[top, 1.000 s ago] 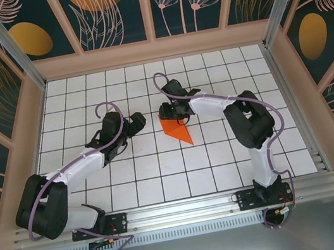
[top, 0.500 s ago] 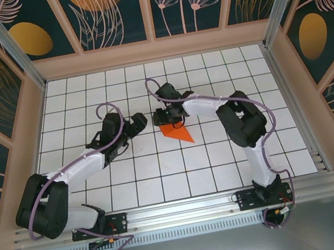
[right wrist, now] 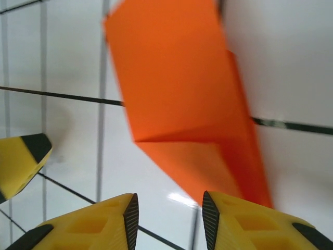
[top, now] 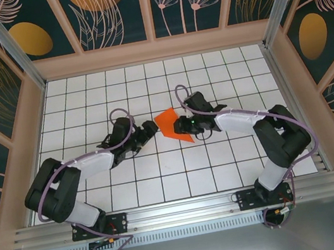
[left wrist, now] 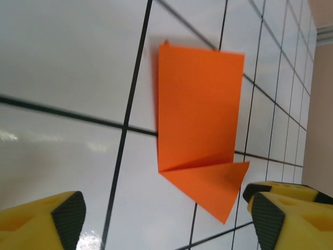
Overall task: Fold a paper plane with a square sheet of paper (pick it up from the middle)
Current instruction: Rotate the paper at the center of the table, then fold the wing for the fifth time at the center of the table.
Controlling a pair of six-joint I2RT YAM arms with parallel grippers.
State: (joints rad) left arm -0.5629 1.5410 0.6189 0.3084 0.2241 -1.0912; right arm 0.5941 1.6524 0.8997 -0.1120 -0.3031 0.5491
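Paper: you have the folded orange paper (top: 168, 123) lying on the white gridded table (top: 162, 171), between the two grippers. Everything below is placed from this paper.

Paper shape: in the left wrist view the paper (left wrist: 200, 117) is a flat rectangular panel. A crease runs across its near end, and a triangular flap below the crease tapers to a point. The right wrist view shows the paper (right wrist: 171, 88) with the same crease and the same flap beneath it.

Left gripper: from above, your left gripper (top: 150, 129) sits just beside the paper's left edge, apart from it. In its own camera the left gripper (left wrist: 164, 213) has its jaws wide apart with nothing between them. One yellow finger (left wrist: 47, 221) stands off to the side of the paper. The other (left wrist: 291, 219) is just next to the flap's point.

Right gripper: from above, your right gripper (top: 185, 125) is over the paper's right edge, above the flap. In its own camera the right gripper (right wrist: 169, 208) has its jaws slightly apart, and bare table shows through the narrow gap. The flap's long edge runs down to the tip of one finger (right wrist: 255, 224). You cannot tell from these views whether the two touch.

Table: black grid lines pass under the paper, and it lies across more than one tile.
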